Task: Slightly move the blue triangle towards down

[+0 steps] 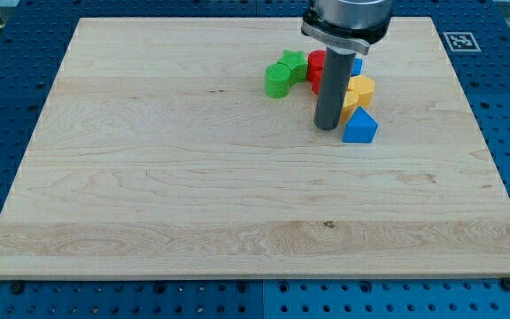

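Observation:
The blue triangle (360, 128) lies on the wooden board (193, 195), right of centre near the view's top. My tip (327, 127) rests on the board just to the triangle's left, a small gap apart. The rod rises from there and hides part of the block cluster behind it.
Above the triangle sit a yellow block (359, 91), a red block (316, 66), a bit of another blue block (357, 66), a green star (292, 62) and a green cylinder (278, 81). A fiducial marker (459, 41) sits off the board's top right corner.

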